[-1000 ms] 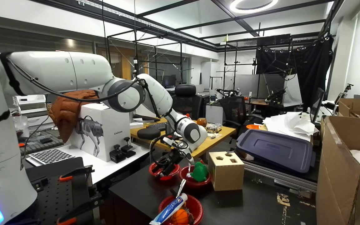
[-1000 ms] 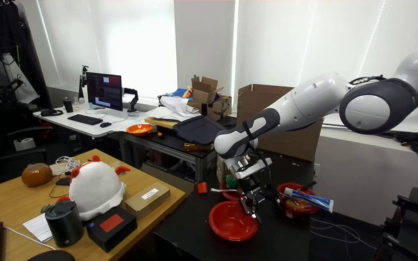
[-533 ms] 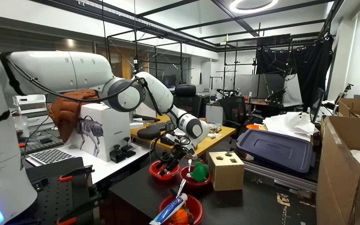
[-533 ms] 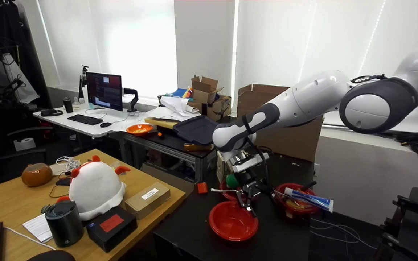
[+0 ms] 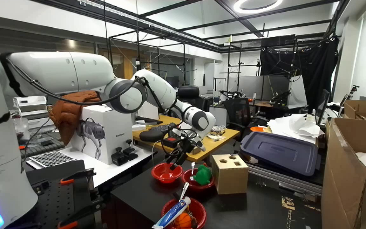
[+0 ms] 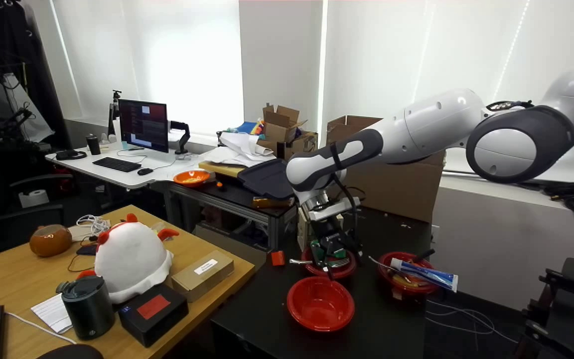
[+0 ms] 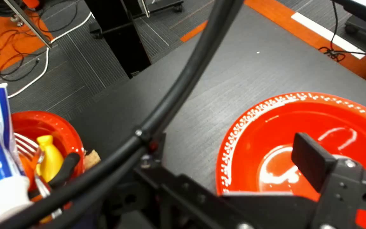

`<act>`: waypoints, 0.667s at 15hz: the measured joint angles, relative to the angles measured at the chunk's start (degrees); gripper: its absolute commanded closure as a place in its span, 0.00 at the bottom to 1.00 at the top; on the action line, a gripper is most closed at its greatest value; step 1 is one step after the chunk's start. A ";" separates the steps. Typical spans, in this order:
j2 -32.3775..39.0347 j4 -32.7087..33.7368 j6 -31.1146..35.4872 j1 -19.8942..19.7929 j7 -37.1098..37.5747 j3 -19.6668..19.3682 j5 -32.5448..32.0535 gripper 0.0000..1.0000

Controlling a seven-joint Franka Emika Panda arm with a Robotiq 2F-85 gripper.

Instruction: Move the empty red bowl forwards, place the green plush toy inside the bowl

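The end effector (image 5: 171, 163) has risen, spread, gripping nothing, near three red bowls (image 6: 320, 308), one empty, and one green toy (image 5: 203, 175).

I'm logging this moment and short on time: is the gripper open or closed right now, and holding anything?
Gripper: open, jaws apart, holding nothing.

A robot arm (image 5: 56, 73) stretches over a worktop (image 5: 265, 206) in what looks like a robotics lab, part office. A box (image 5: 121, 146) marked "Unitree" bears a four-legged robot's picture (image 5: 93, 130); black framing (image 5: 245, 21) spans overhead. Office chairs (image 5: 188, 92) stand farther back, and a desk (image 6: 165, 175) holds a monitor (image 6: 142, 124) and keyboard (image 6: 116, 164).
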 measured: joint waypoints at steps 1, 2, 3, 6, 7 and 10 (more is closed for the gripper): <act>-0.08 1.43 0.40 0.15 0.48 0.04 0.00 0.00; -0.18 3.09 0.84 0.39 1.07 0.07 0.00 0.00; -0.26 4.83 1.27 0.72 1.48 0.11 0.00 0.00; -0.50 9.89 3.00 1.91 3.28 0.11 -0.18 0.00; -0.57 11.37 3.72 2.27 3.60 0.08 -0.43 0.00; -0.67 15.20 5.22 2.84 5.01 -0.06 -2.04 0.00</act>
